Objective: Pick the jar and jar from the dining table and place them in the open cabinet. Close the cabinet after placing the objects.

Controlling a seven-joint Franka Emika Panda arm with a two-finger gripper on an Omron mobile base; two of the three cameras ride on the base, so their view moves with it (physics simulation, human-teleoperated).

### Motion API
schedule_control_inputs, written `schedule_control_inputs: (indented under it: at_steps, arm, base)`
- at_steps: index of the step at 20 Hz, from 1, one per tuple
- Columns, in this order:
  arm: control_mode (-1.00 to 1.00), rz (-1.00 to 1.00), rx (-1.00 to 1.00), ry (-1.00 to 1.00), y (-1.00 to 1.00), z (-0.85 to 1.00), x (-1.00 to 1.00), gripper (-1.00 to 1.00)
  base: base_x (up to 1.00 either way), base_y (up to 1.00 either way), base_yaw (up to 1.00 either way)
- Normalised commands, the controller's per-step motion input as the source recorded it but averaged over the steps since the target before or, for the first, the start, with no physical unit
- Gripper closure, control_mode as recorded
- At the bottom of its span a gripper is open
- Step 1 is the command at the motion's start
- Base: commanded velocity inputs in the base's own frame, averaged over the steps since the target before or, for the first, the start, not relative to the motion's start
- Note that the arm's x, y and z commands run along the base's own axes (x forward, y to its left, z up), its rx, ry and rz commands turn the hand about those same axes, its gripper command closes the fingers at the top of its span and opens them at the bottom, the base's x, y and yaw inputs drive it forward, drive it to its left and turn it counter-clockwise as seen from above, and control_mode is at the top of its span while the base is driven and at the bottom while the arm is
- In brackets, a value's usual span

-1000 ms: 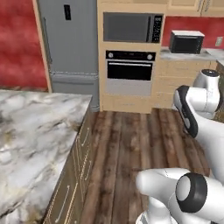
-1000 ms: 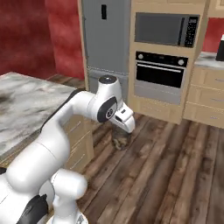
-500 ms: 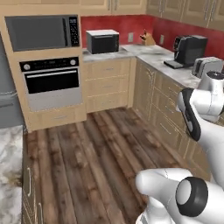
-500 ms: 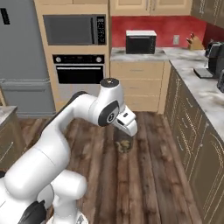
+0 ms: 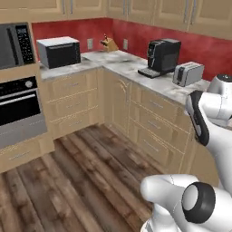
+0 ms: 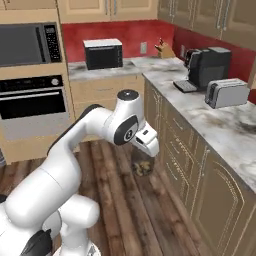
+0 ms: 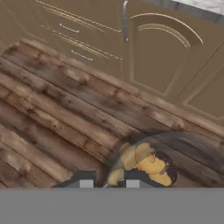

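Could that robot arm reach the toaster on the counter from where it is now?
Probably not right away. The pincer hangs well above the floor, shut on a jar, so it is busy. The toaster sits up on the marble counter, off to the side, with nothing standing in between.

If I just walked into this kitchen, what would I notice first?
Probably the big white robot arm in the middle of the room, holding a glass jar of yellowish food in its gripper above the dark wooden floor. Next you'd see the bright red wall behind the marble counter, where a black coffee machine and a silver toaster stand.
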Motion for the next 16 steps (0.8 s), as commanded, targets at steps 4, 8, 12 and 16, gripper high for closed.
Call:
schedule_control_inputs:
  at_steps: [4,8,12,16]
  arm:
    - [1.00,0.00,0.00,0.00,0.00,0.00,0.00,1.00]
    - [1.00,0.00,0.00,0.00,0.00,0.00,0.00,1.00]
    - [1.00,0.00,0.00,0.00,0.00,0.00,0.00,1.00]
    - [1.00,0.00,0.00,0.00,0.00,0.00,0.00,1.00]
  base:
    - [1.00,0.00,-0.55]
    - [1.00,0.00,-0.55]
    - [1.00,0.01,-0.54]
    - [1.00,0.10,-0.58]
